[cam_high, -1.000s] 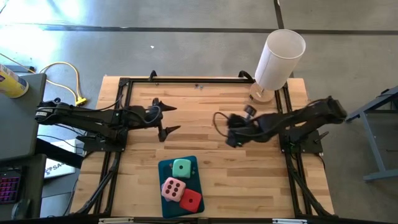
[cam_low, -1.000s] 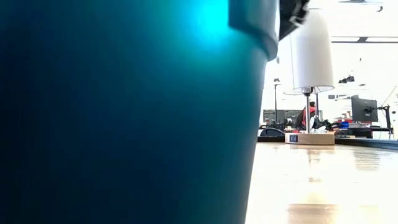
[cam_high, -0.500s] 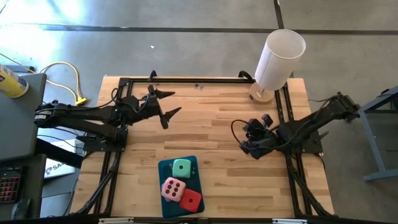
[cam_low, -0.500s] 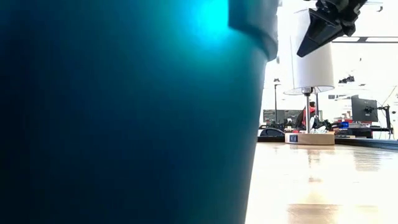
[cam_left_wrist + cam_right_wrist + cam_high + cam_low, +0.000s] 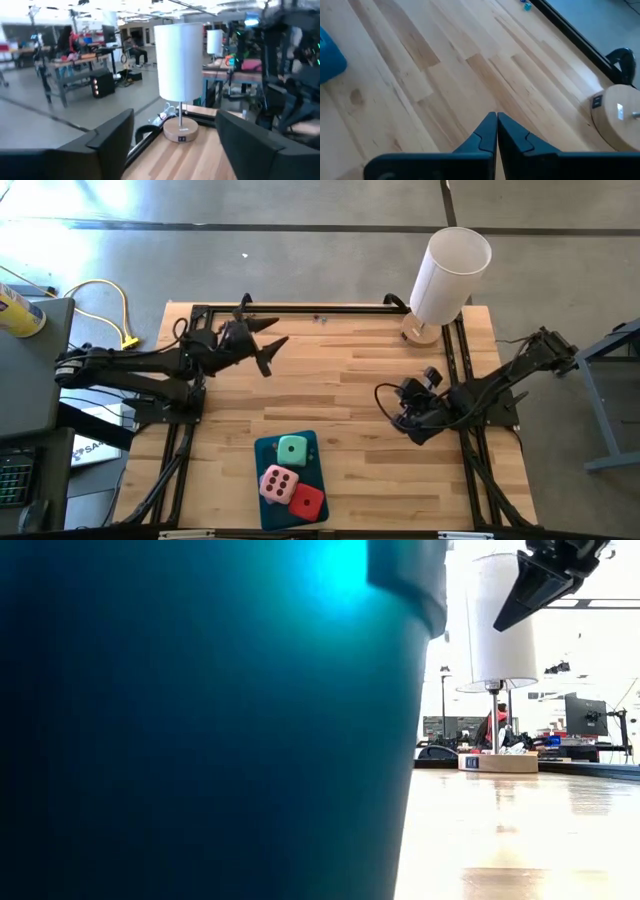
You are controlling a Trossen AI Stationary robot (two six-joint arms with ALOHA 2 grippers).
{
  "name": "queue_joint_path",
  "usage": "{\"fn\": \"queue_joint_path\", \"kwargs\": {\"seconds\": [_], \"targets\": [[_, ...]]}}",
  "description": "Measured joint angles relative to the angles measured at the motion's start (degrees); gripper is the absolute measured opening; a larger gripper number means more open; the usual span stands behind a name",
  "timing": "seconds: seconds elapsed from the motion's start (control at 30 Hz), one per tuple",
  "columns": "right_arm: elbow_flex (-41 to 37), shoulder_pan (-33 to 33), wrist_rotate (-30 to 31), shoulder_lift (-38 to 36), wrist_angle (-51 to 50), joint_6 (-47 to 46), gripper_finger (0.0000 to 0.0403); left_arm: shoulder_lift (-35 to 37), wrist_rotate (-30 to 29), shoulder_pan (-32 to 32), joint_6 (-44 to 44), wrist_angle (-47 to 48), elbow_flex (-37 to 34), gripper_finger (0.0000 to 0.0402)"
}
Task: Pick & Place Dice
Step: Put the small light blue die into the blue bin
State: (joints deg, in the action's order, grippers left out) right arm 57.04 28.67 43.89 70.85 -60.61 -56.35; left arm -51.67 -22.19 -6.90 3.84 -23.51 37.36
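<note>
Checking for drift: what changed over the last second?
Left gripper, empty, pulled back toward the table's far left corner, its jaws narrowing. Right gripper, shut and empty, retreated from table centre toward its own side. Green, pink and red dice stayed on the teal tray; lamp unmoved.

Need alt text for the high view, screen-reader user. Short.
Seen from above, three dice, green, pink and red, sit on a teal tray at the near edge of a wooden table. Both arms hang empty above the wood: left hand open, right hand shut. A white lamp stands in the far right corner.
</note>
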Motion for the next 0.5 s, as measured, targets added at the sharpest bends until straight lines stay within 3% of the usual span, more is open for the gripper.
{"fn": "queue_joint_path", "kwargs": {"seconds": [0.23,0.5], "targets": [[0.0,0.0,1.6,-0.5,-5.4,-3.5,0.0004,-3.0,10.8,-7.8,-7.6,3.5,3.9,0.0188],[0.0,0.0,3.3,-1.4,-6.7,-4.1,0.0004,-14.8,20.1,-15.4,-8.0,22.9,19.3,0.0172]]}}
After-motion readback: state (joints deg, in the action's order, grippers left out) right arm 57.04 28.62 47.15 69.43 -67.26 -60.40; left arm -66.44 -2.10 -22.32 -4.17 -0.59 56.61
